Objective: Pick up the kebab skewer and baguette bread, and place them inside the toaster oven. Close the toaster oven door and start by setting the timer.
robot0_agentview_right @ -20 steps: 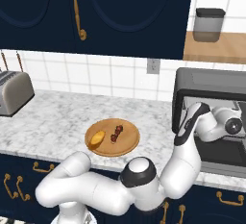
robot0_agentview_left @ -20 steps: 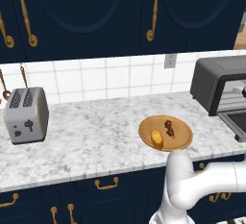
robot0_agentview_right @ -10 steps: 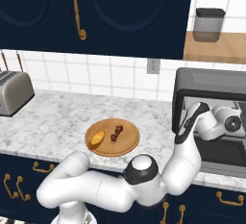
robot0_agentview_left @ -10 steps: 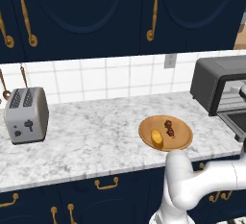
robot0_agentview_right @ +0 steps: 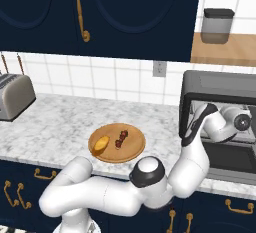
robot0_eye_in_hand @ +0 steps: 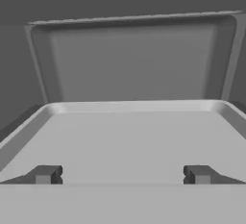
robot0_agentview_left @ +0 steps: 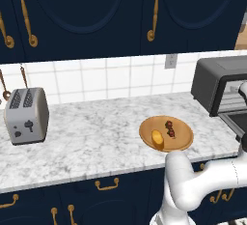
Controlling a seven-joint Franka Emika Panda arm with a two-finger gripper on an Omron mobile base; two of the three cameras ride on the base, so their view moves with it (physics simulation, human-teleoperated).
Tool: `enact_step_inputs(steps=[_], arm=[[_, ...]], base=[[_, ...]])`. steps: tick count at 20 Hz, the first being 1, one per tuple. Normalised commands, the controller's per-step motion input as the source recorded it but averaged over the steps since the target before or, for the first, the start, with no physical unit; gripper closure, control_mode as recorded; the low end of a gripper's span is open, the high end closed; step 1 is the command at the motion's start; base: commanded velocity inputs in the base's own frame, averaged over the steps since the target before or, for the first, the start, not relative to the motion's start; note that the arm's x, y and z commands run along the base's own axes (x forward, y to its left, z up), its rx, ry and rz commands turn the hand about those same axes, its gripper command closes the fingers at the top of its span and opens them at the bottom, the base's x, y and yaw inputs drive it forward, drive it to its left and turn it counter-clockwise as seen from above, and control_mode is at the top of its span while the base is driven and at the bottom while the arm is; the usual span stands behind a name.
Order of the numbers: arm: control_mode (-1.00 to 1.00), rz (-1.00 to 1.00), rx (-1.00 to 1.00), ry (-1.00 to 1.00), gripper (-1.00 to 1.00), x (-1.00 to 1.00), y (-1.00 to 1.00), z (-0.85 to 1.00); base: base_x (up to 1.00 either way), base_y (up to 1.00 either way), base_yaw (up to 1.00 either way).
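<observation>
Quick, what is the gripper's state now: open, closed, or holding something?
Gripper: open, holding nothing, facing into the toaster oven.

Pretty clearly a home kitchen: navy cabinets [robot0_agentview_left: 96, 11] with brass handles, white tile backsplash [robot0_agentview_left: 111, 77], marble counter [robot0_agentview_left: 91, 137], a silver toaster [robot0_agentview_left: 26, 115] and the toaster oven [robot0_agentview_right: 220, 107].

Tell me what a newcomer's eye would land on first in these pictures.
First, the white arm reaching into the open toaster oven at the right end of the marble counter, its gripper with fingers spread wide over the grey tray inside. Next, the round wooden plate near the counter's front edge, carrying the baguette bread and kebab skewer side by side.
</observation>
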Motion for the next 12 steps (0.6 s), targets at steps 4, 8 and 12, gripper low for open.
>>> enact_step_inputs(steps=[4, 8, 12], arm=[[-1.0, 0.0, 0.0, 0.04, -1.0, 0.06, -0.01, 0.0], [-1.0, 0.0, 0.0, 0.06, -1.0, 0.0, -0.04, -0.11], [-1.0, 0.0, 0.0, 0.06, -1.0, -0.03, -0.03, -0.33]], base=[[0.0, 0.0, 0.0], [0.0, 0.0, 0.0], [0.0, 0.0, 0.0]])
